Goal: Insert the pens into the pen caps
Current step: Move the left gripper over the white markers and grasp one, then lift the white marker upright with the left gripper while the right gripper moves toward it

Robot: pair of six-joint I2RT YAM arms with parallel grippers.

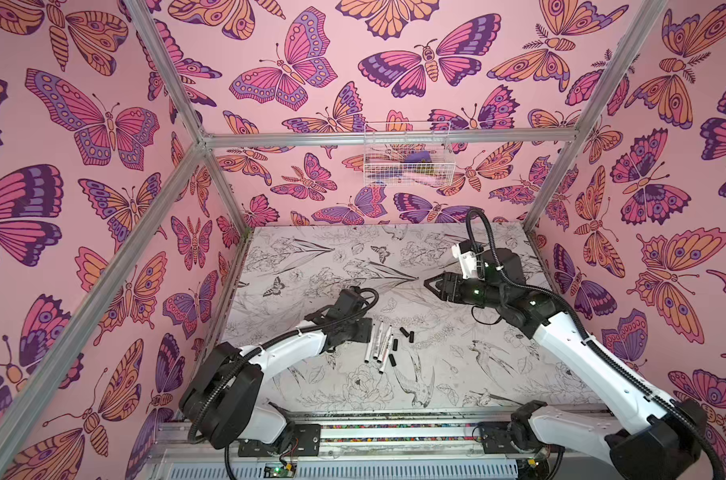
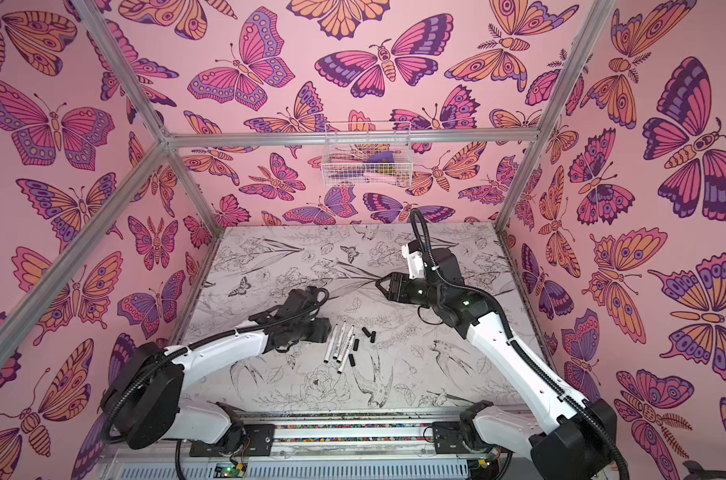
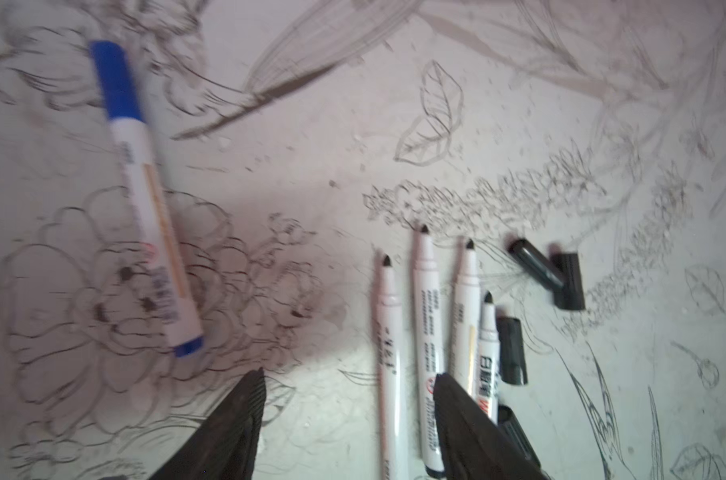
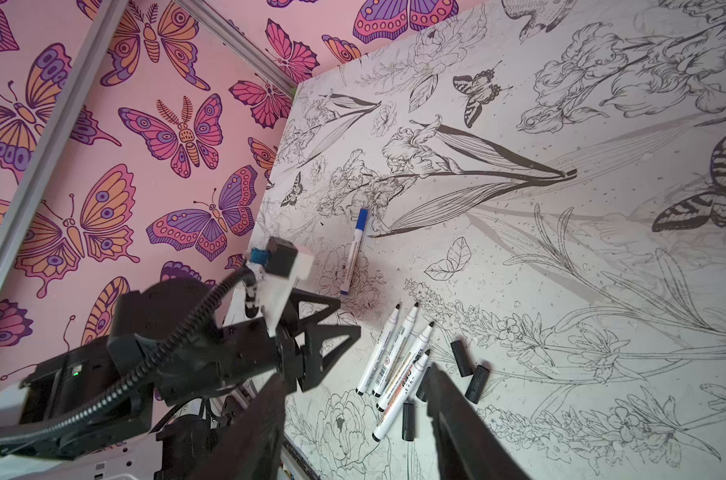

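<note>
L gripper [image 3: 349,374] hangs low over the table [image 1: 490,374], left of centre in both top views. Its jaws are spread w/ nothing between them. Four uncapped pens [image 1: 379,345] lie side by side approx. mid-frame in the top views, just beside that gripper's tips. The fifth pen [image 4: 354,249] has the blue cap [image 4: 362,216] on it and lies apart from the rest. It's centre-left in the right wrist view and upper left in the left wrist view, where it's a bit blurred. Four black caps [image 4: 461,357] lie loose on the table next to the bare pens, two of them close together. R gripper [image 1: 430,289] is up off the table, right of centre, released, holding nothing.
</note>
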